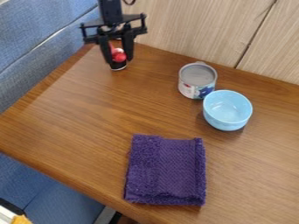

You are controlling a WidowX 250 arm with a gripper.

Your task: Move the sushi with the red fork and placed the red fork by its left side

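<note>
Wall (201, 26): pale wood-grain panelling along the back, crossed by a dark, slanting seam.
Table (64, 118): warm brown wood, with grain running across the top; seen from above at a slant.
Seats (35, 43): blue fabric, at the upper left beyond the table edge, and again at the lower left.
Gripper (120, 60): black, hanging down from the top edge of the view, low over the far left part of the table.
Jaws: parted, one on each side of the sushi; cannot tell whether pressed against it or just around it.
Sushi (118, 67): small and upright, between the jaw tips near the far left corner of the table; dark below, with a thin pale rim at the bottom.
Red part (119, 57): bright and rounded, above the dark body; too small to tell whether topping or fork.
Can (197, 79): upright near the wall, right of the gripper; grey top, with white, red and blue around the side.
Bowl (227, 110): light blue, round, upright, just beside the can on its near right side; cannot tell whether touching.
Towel (166, 170): deep purple, textured, folded into a rough square, flat in the near middle of the table.
Corner, lower left: something yellow (22, 219), partly cut off by the edge.
</note>
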